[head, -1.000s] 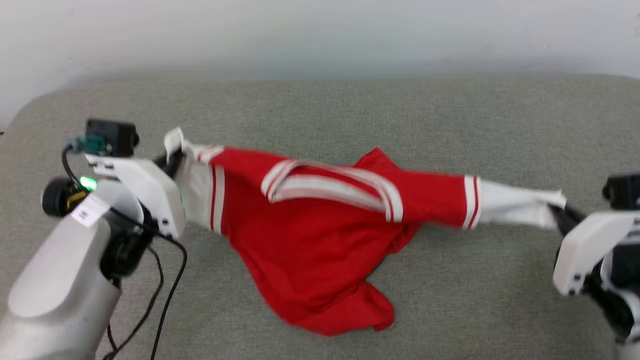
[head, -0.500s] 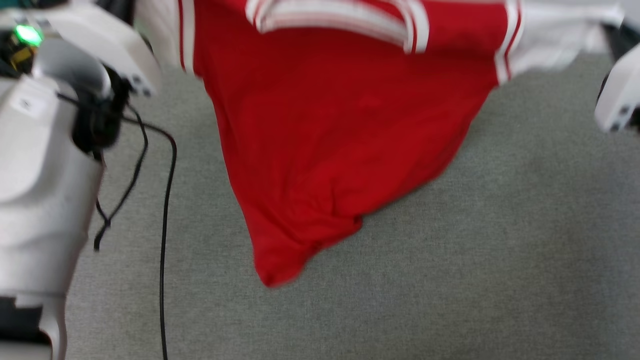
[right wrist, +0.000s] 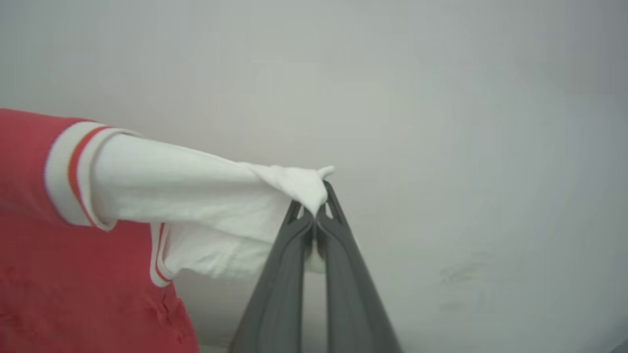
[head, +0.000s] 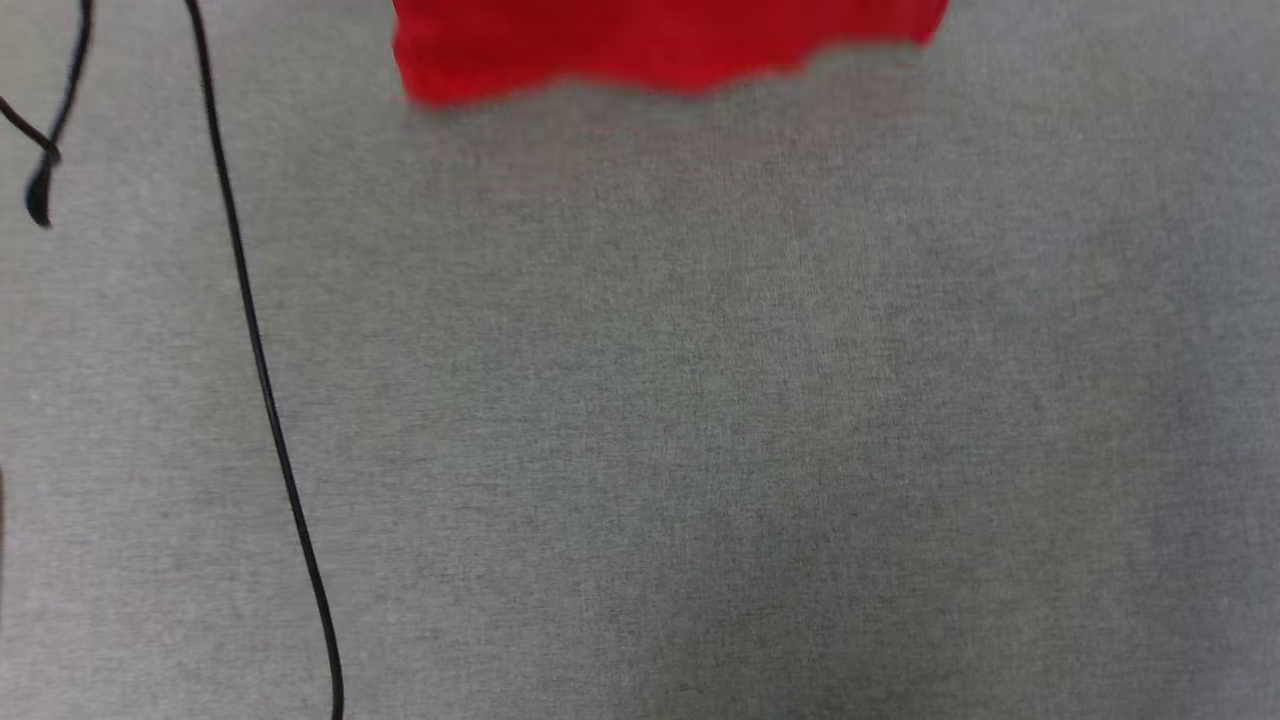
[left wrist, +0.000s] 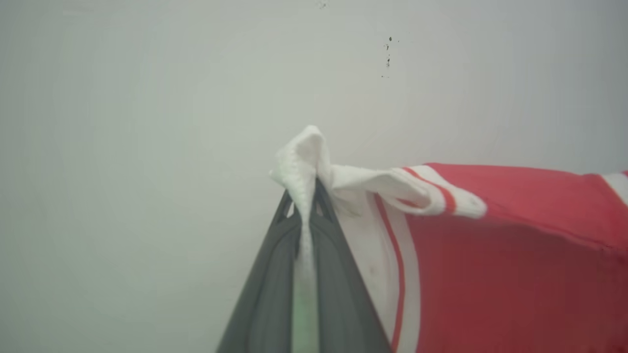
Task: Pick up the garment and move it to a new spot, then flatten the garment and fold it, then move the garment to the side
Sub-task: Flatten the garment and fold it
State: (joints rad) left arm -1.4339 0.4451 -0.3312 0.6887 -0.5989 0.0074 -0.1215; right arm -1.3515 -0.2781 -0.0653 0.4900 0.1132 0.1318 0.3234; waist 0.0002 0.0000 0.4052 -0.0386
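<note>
The garment is a bright red jersey with white sleeve ends and white-and-red striped trim. In the head view its red lower edge [head: 660, 50] hangs at the top, above the grey cushion [head: 700, 400]. My left gripper [left wrist: 305, 196] is shut on a white fold of the garment [left wrist: 515, 255], which stretches off to the right. My right gripper [right wrist: 316, 203] is shut on the white sleeve end of the garment [right wrist: 186, 196], which stretches off to the left. Both grippers hold it up in front of a pale wall.
A black cable [head: 260, 370] runs down the left side of the cushion, with a loose cable end [head: 38, 200] at the far left. The pale wall [left wrist: 147, 122] stands close behind the lifted cloth.
The head view has tilted down, so arms and most of the garment have left it. The garment has been raised off the cushion and hangs stretched between both grippers.
</note>
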